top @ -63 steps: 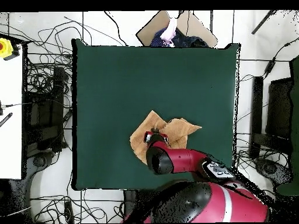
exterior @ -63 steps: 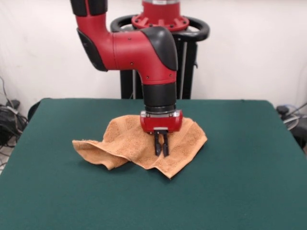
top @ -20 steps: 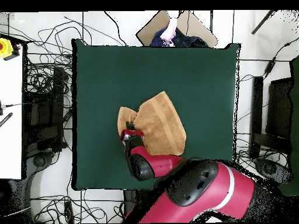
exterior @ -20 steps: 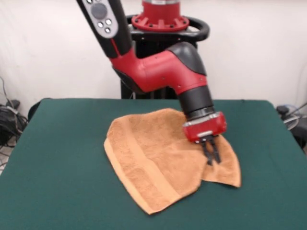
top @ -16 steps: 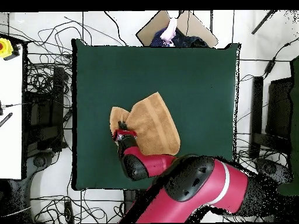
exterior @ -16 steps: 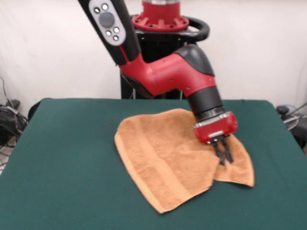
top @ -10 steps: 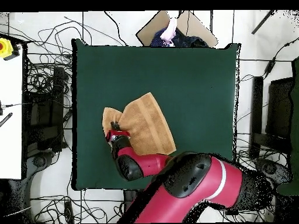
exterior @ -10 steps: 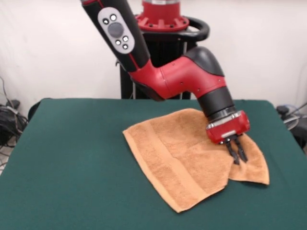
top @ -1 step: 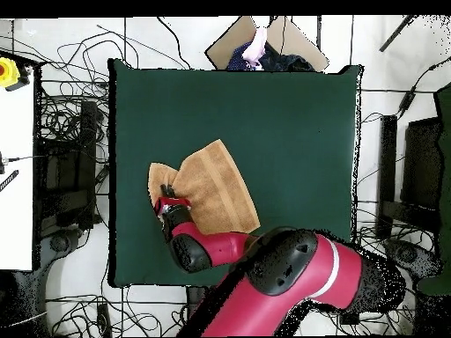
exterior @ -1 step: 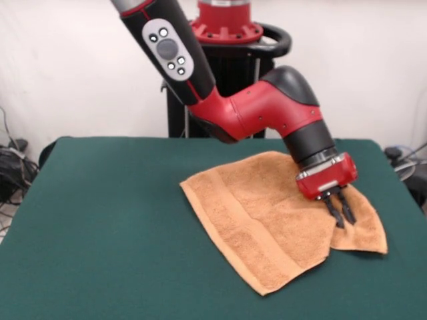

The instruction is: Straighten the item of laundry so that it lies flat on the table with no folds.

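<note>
The item of laundry (exterior @ -1 step: 267,213), an orange-tan towel with a woven band near its left hem, lies on the right half of the green table (exterior @ -1 step: 107,240). Its larger part rests over a smaller flap that sticks out toward the table's right edge. My gripper (exterior @ -1 step: 340,217) points down at the seam where the two layers meet, shut on the towel there. In the overhead view the towel (top @ -1 step: 211,185) lies near the table's (top @ -1 step: 264,114) left edge, with the gripper (top @ -1 step: 167,194) at its left end. The red arm hides part of the towel's lower edge.
The table's right edge in the front view runs close to the towel's flap. In the overhead view, cables (top @ -1 step: 70,106) cover the floor, a white bench (top @ -1 step: 16,176) stands on the left, and a cardboard box (top @ -1 step: 264,44) sits beyond the top edge.
The gripper has dragged the towel toward the right in the front view, left in the overhead view. Since three seconds ago the crumpled towel has spread out wider.
</note>
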Robot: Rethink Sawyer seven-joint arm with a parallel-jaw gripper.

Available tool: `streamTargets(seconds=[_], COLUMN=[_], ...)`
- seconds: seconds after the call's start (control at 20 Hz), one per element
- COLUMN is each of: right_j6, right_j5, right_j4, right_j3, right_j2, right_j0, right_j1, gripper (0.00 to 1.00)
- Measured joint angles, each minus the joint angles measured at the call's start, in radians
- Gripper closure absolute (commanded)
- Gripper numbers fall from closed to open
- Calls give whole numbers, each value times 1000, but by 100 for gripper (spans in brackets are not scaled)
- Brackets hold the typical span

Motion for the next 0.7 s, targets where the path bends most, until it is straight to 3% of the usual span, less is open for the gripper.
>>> streamTargets(seconds=[0.7], right_j6=[0], right_j5=[1], right_j4=[33], right_j3=[11], right_j2=[0], right_j0=[28], right_j1=[-16], gripper=[0])
